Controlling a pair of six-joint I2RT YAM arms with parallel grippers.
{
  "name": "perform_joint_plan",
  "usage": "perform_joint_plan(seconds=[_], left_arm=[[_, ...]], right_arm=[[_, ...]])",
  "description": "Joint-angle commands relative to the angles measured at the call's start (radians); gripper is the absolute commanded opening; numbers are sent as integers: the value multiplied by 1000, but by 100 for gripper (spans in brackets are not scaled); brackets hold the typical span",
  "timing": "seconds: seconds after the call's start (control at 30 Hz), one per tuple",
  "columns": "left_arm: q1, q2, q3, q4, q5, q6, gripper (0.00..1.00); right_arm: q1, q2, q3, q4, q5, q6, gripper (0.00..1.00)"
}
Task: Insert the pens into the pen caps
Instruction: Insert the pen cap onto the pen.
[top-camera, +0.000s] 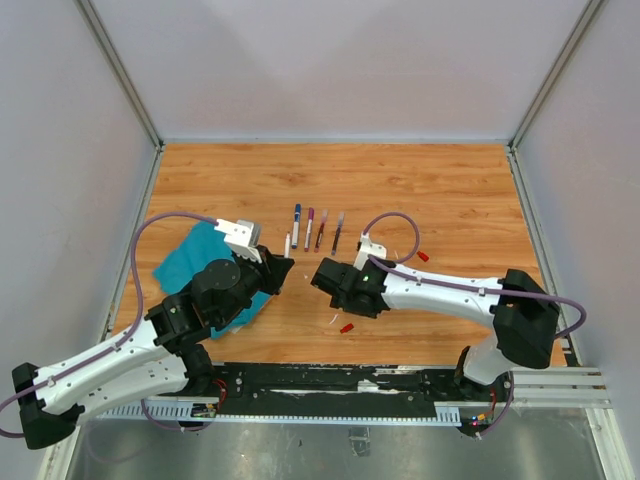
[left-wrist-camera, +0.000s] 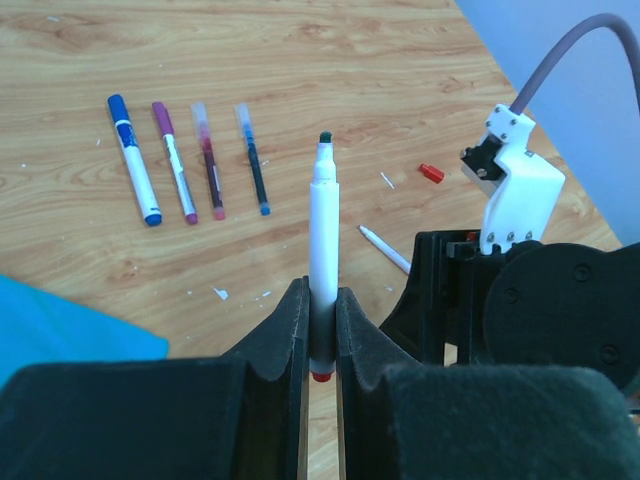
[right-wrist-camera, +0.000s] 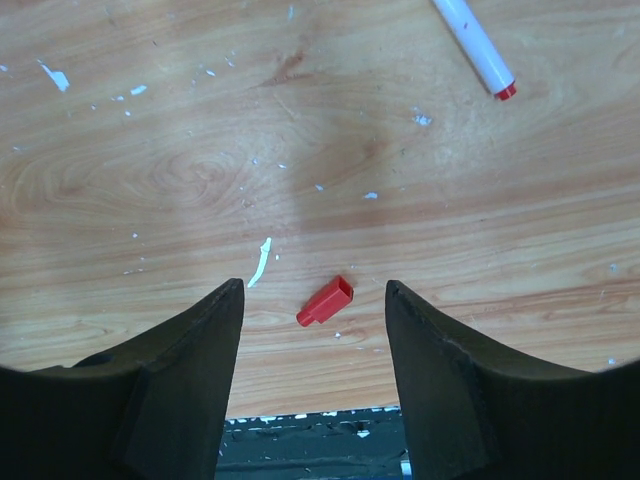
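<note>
Capping step in hand over the wooden surface (top-camera: 450, 190). Left tool (left-wrist-camera: 320, 300) clamped narrow on a white-barrelled marker pen (left-wrist-camera: 323, 230), dark tip out at twelve o'clock. Right tool (right-wrist-camera: 313, 290) spread wide, empty, straddling a stubby red plastic cap (right-wrist-camera: 325, 301) lying flat. Next, probably: close on it, lift, align mouth with tip. Cap's open end hard to make out.

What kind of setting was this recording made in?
Probably a lab robot cell, not a home or office: a wood-grain tabletop boxed in by plain white panels on metal frame posts, with a black mounting rail along the near edge.
</note>
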Motion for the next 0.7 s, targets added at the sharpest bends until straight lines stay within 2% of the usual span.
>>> perform_joint_plan(seconds=[0.0, 0.37, 0.67], left_arm=[[5, -28, -17, 8, 23, 6, 1], [5, -48, -22, -31, 89, 30, 0], [5, -58, -20, -57, 122, 50, 1]], right_arm=[[-10, 32, 25, -57, -67, 89, 59], [1, 86, -4, -81, -142, 233, 57], [5, 178, 16, -94, -191, 286, 52]])
